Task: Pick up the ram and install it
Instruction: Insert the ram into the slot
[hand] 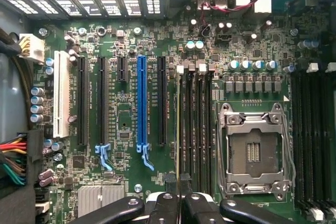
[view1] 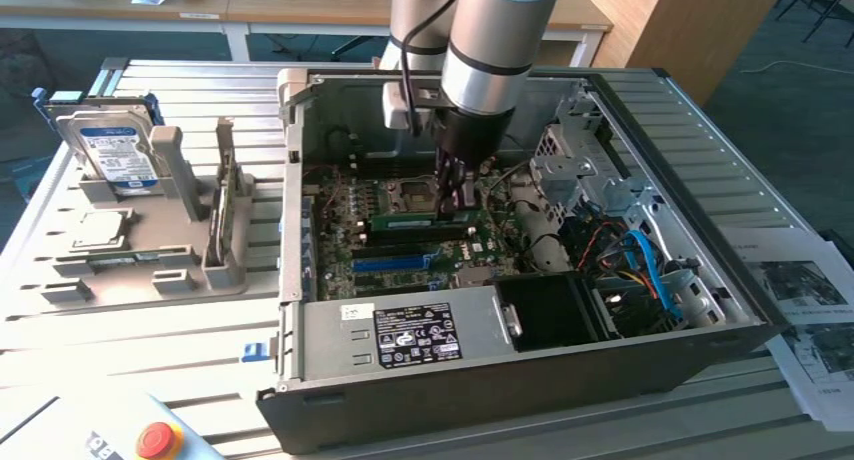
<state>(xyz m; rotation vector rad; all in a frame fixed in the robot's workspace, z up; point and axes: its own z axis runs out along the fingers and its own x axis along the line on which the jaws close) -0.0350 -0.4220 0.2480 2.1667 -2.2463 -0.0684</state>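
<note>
The ram [view1: 407,221], a long thin green stick, hangs level just above the motherboard inside the open computer case [view1: 534,385]. My gripper [view1: 458,202] reaches straight down into the case and is shut on the stick's upper edge. In the wrist view the ram [hand: 179,129] appears edge-on as a thin line running away from my gripper [hand: 181,207]. It lies along the outermost of the black memory slots [hand: 197,129], beside the empty processor socket [hand: 254,150]. Whether it touches the slot I cannot tell.
A blue expansion slot [hand: 142,103] and black slots lie beside the memory slots. The power supply [view1: 414,335], cables [view1: 641,265] and a drive cage [view1: 587,170] crowd the case. At the exterior view's left, a grey holder [view1: 160,270] carries a hard drive [view1: 118,155] and a silver chip [view1: 100,230].
</note>
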